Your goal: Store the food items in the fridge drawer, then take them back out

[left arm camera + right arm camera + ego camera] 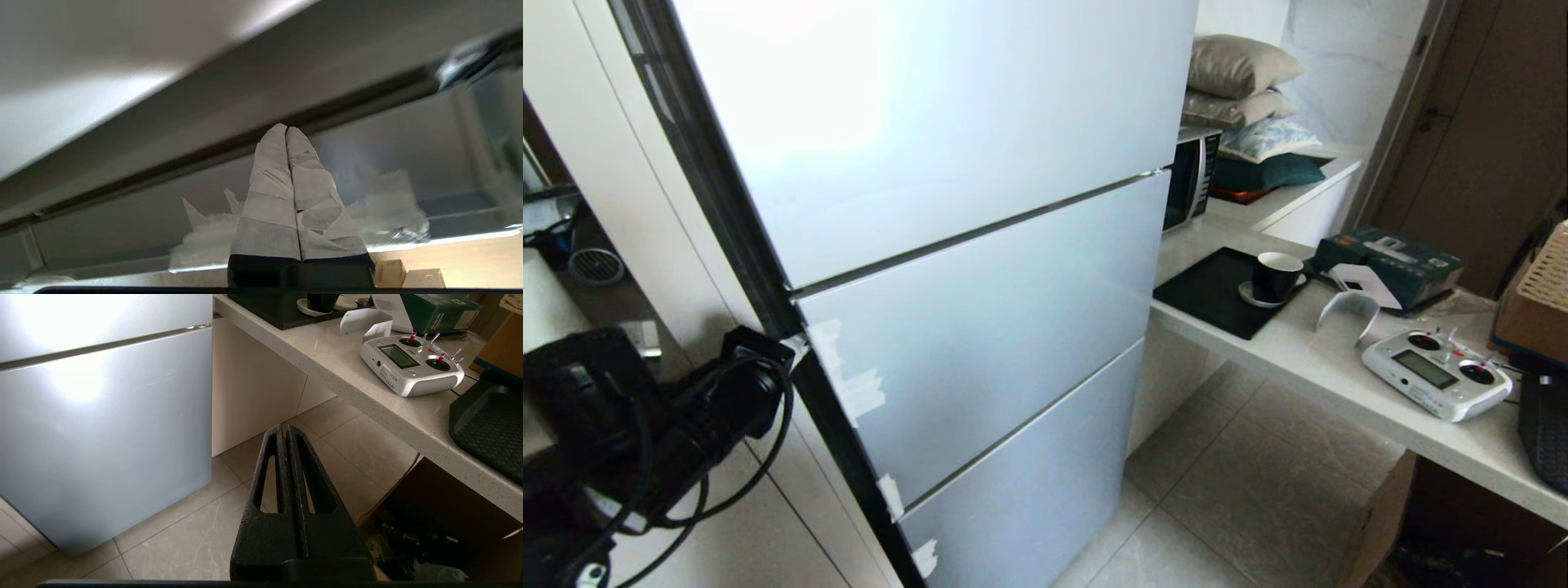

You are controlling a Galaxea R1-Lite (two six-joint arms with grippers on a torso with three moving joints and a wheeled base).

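The fridge (980, 310) stands with all three frosted grey-blue panels closed. The fridge drawer and the food items are hidden from every view. My left arm (727, 400) reaches in from the lower left to the fridge's left edge, level with the middle panel. In the left wrist view my left gripper (286, 129) is shut and empty, its white-taped fingers (269, 196) pressed together and pointing at the dark seam (367, 102) above a panel with torn tape patches (388, 204). My right gripper (286, 426) is shut and empty, hanging over the floor tiles beside the bottom panel (102, 437).
A counter (1307, 359) runs along the right, bearing a black tray (1217, 294), a dark cup (1276, 276), a white remote controller (1436, 374) and a green box (1396, 260). A microwave (1191, 175) and pillows (1241, 65) sit behind. Tiled floor (1241, 490) lies before the fridge.
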